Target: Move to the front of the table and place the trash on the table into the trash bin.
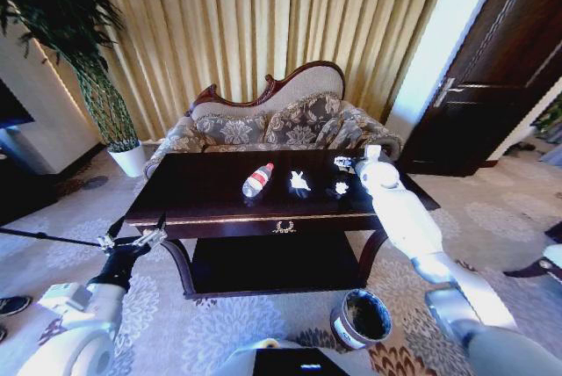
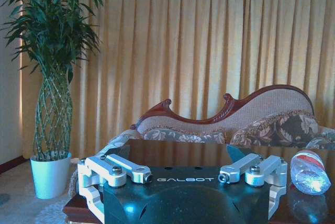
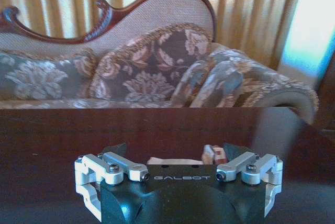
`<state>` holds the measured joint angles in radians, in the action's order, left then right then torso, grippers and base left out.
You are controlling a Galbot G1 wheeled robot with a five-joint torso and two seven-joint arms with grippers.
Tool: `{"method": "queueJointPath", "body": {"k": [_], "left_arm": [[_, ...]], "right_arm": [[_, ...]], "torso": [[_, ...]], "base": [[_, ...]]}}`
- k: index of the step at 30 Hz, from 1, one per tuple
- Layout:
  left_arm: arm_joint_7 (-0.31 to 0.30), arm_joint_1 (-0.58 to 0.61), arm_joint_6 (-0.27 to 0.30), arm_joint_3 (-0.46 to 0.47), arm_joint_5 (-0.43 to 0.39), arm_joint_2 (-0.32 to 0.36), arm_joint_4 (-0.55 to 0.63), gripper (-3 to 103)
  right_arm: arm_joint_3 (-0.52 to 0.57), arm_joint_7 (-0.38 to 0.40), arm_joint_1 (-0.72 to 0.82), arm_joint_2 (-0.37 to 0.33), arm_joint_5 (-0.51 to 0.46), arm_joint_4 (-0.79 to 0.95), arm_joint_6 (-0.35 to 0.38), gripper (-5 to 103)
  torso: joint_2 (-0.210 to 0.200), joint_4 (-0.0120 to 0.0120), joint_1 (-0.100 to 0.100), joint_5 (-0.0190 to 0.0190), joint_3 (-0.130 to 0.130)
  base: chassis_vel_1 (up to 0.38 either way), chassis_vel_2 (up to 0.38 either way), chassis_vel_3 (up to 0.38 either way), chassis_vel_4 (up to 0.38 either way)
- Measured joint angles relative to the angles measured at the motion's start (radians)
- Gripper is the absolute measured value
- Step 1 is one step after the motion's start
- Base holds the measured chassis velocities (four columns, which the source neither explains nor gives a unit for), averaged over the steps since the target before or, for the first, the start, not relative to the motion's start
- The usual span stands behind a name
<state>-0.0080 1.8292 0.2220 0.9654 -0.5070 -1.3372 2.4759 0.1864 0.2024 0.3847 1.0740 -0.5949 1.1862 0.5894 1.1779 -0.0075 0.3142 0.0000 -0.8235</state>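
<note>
Reaching out over the far right side of the table [image 1: 219, 209], the right gripper [image 1: 345, 162] hangs just above the dark shiny top. In the right wrist view its fingers look spread apart, with a small white and red thing peeking up between them. I cannot tell if it is touching that thing.

One paper wad [image 1: 342, 188] lies just in front of this gripper, toward the robot. The other paper wad [image 1: 299, 182] sits a bit more to its left. The bottle [image 1: 257, 180], white with a red label, lies on its side farther left.

The left gripper [image 1: 136, 242] waits low by the table's front left corner, fingers spread, holding nothing.

The trash bin [image 1: 361, 320] stands on the carpet, near the table's front right leg and under the right arm.
</note>
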Motion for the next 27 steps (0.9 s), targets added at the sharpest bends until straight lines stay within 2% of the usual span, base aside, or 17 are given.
{"method": "queueJointPath", "body": {"k": [6,15,16,18,20,23,24,27], "left_arm": [[0.000,0.001,0.000,0.007,-0.008,-0.006,0.001,100],[0.001,-0.001,-0.003,0.012,-0.018,-0.006,-0.001,100],[0.001,-0.003,-0.003,0.012,-0.019,-0.006,-0.002,100],[-0.008,-0.006,-0.004,0.010,-0.023,-0.006,-0.005,100],[-0.012,-0.007,-0.004,0.009,-0.025,-0.006,-0.006,100],[-0.014,-0.008,-0.004,0.008,-0.027,-0.007,-0.009,100],[-0.014,-0.008,-0.004,0.008,-0.027,-0.007,-0.009,100],[-0.022,-0.014,-0.022,0.002,-0.027,-0.005,-0.017,100]], "right_arm": [[-0.008,0.043,-0.008,0.013,0.030,-0.020,0.001,100],[0.001,0.046,0.008,0.011,0.044,-0.039,0.004,100],[0.002,0.047,0.009,0.010,0.044,-0.041,0.004,103],[0.003,0.050,0.010,0.006,0.039,-0.036,0.003,94],[0.002,0.053,0.010,0.004,0.037,-0.032,0.003,94],[0.001,0.056,0.010,0.000,0.033,-0.024,0.003,78],[0.001,0.056,0.010,0.000,0.033,-0.024,0.003,78],[0.001,0.056,0.011,0.000,0.032,-0.023,0.001,62]], "torso": [[0.000,0.0000,0.000,0.0000,0.000],[0.000,-0.0001,0.000,0.0002,0.000],[0.000,-0.0001,0.000,0.0001,0.000],[0.000,0.0000,0.000,0.0001,0.000],[0.000,0.0000,0.000,0.0000,0.000],[0.000,0.0000,0.000,0.0001,0.000],[0.000,0.0000,0.000,0.0001,0.000],[0.000,0.0000,0.000,0.0000,0.000]], "base": [[0.000,0.000,0.000,0.000],[0.000,0.000,0.000,0.000],[0.000,0.000,0.000,0.000],[0.000,0.000,0.000,0.000],[0.000,0.000,0.000,0.000],[0.000,0.000,0.000,0.000],[0.000,0.000,0.000,0.000],[0.000,0.000,0.000,0.000]]}}
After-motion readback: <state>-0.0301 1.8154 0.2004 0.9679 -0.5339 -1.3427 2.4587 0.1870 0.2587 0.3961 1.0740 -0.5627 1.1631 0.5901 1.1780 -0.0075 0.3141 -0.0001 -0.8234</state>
